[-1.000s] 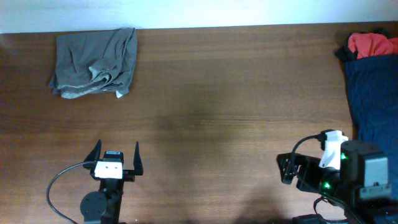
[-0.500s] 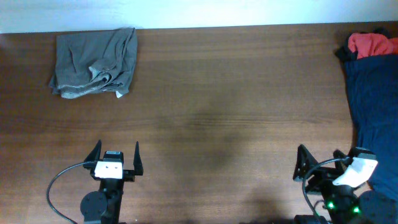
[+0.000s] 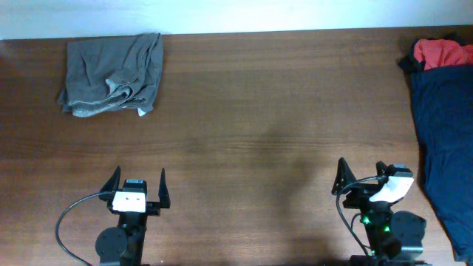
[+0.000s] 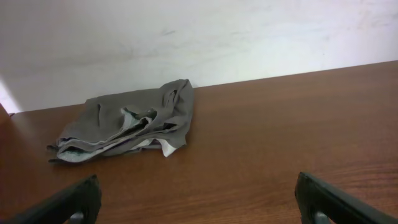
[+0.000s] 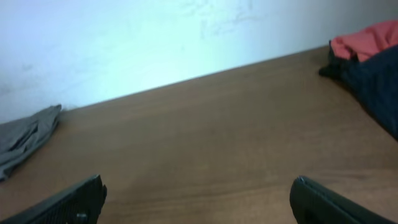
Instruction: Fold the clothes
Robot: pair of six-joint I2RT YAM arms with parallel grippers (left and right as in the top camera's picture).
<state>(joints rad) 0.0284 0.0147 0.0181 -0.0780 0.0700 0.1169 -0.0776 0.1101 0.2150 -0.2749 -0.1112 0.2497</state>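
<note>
A folded grey garment [image 3: 112, 74] lies at the table's far left corner; it also shows in the left wrist view [image 4: 127, 127] and at the left edge of the right wrist view [image 5: 22, 140]. A dark navy garment [image 3: 443, 125] lies along the right edge, with a red garment [image 3: 442, 52] at its far end; both show in the right wrist view, navy [image 5: 373, 81] and red [image 5: 367, 40]. My left gripper [image 3: 137, 181] is open and empty at the front left. My right gripper [image 3: 361, 176] is open and empty at the front right, left of the navy garment.
The brown wooden table [image 3: 259, 111] runs up to a pale wall at the back. Cables loop beside both arm bases near the front edge.
The right arm has swung and moved forward at the front right, its gripper now pointing toward the far wall. The left arm and the garments have not moved.
</note>
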